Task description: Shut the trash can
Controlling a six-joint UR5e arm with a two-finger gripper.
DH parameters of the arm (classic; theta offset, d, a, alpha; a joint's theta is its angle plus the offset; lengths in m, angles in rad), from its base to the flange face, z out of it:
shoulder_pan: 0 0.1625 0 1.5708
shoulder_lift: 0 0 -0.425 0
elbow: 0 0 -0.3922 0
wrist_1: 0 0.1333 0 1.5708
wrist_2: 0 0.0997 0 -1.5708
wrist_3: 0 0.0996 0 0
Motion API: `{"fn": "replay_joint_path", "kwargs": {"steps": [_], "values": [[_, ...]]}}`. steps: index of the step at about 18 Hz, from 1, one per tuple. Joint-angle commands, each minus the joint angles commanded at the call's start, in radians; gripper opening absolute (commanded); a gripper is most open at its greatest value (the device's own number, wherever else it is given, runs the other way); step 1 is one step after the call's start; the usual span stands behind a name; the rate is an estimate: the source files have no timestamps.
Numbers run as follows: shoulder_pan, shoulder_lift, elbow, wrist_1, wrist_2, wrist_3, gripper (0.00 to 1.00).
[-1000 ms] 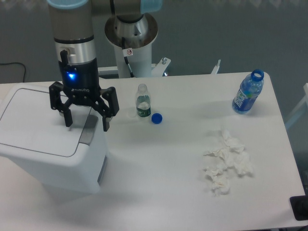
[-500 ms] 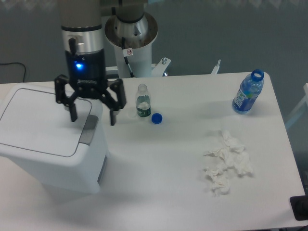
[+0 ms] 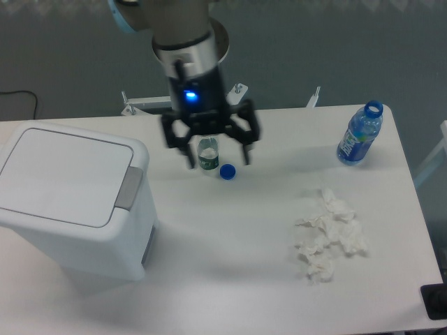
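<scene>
The fingers (image 3: 190,159) are standing wide apart and holding nothing, hanging above the worktop (image 3: 237,244) with a small clear bottle (image 3: 207,155) showing between them and its loose blue cap (image 3: 227,172) lying just beside it at about 4 o'clock. The gripper (image 3: 218,160) is black and angular, with a blue light glowing on its body under a silver collar. The trash can (image 3: 73,199) is sitting at 9 o'clock from the gripper, well apart from it, at the left end of the worktop; its flat lid is lying down flush on the body and the grey latch tab is facing the gripper's side, so the closing looks done. The sensible thing now is to be keeping the arm high and clear of the small bottle while pulling away, since a brush from a finger would likely topple something so light. The can is smooth, matte white plastic, boxy with rounded corners. At 3 o'clock a larger blue-tinted bottle (image 3: 361,134) is standing capped near the far edge, and at 4 o'clock a heap of crumpled white tissue (image 3: 328,237) is lying soft and ragged on the pale, even surface.
</scene>
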Motion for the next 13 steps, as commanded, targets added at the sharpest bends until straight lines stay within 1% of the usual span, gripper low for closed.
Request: {"fn": "replay_joint_path", "kwargs": {"steps": [1, 3, 7, 8, 10, 11, 13], "values": [[0.034, -0.002, -0.002, -0.006, -0.003, 0.055, 1.00], [0.069, -0.008, -0.005, -0.028, -0.003, 0.167, 1.00], [0.134, -0.018, -0.011, -0.028, -0.017, 0.321, 1.00], [0.146, -0.032, -0.012, -0.028, -0.023, 0.351, 1.00], [0.180, -0.034, -0.023, -0.028, -0.031, 0.404, 1.00], [0.195, -0.035, -0.025, -0.028, -0.052, 0.421, 1.00], [0.198, -0.038, -0.026, -0.022, -0.089, 0.425, 1.00]]}}
